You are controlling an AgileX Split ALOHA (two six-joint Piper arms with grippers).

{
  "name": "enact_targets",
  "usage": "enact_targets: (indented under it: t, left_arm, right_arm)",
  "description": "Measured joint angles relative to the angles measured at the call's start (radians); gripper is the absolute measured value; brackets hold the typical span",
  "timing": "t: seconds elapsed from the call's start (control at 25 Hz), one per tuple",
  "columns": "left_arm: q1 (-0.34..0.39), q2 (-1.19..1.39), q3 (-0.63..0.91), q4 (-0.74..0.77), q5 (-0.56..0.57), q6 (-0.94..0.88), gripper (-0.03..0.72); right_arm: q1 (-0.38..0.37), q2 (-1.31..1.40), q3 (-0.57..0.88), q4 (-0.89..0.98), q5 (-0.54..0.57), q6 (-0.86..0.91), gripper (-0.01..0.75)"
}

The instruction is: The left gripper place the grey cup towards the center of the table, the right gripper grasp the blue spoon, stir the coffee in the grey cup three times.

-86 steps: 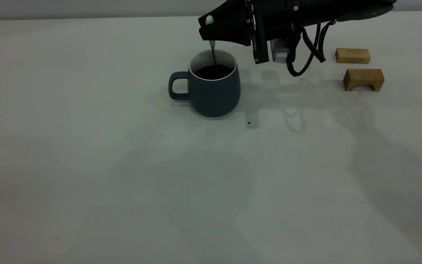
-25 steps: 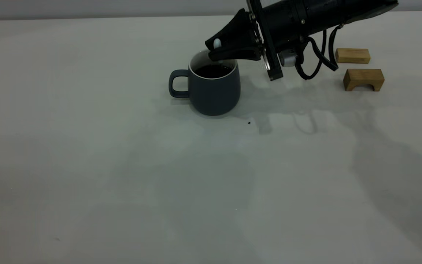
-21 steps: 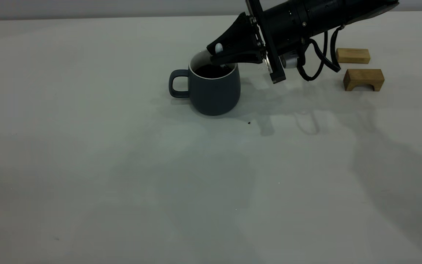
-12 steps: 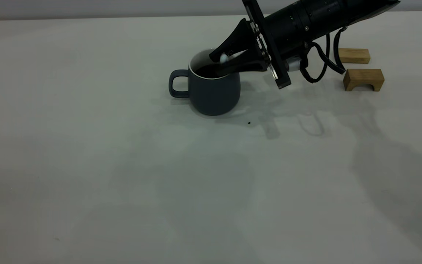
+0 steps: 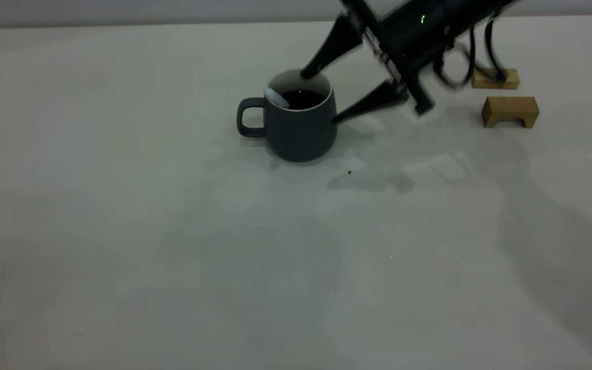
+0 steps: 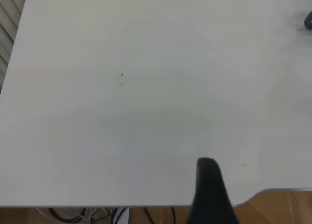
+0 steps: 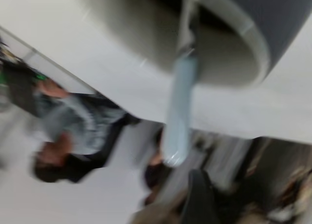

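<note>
Released blue spoon (image 5: 277, 97) against cup rim

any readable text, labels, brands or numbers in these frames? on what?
None readable in any view.
The grey cup: plain, no print.
The blue spoon, resting in the cup: no marking.
The two wooden blocks: bare.
The right gripper, open by the cup: only a green light on the arm, no lettering.
</note>
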Motion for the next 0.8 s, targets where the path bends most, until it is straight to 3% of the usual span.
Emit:
enact_targets:
  t: [0.24, 0.48, 0.8]
  left_arm:
    - [0.000, 0.000, 0.000, 0.000, 0.000, 0.000, 0.591]
    - [0.000, 0.000, 0.000, 0.000, 0.000, 0.000, 0.591]
    - [0.000, 0.000, 0.000, 0.000, 0.000, 0.000, 0.591]
  right_arm:
    - [0.000, -0.181, -0.127, -0.266, 0.023, -0.242, 0.608]
    - [-0.001, -0.372, -0.223, -0.436, 0.046, -0.317, 0.495]
    - [-0.001, -0.623, -0.233, -0.560, 0.072, -0.442, 0.361]
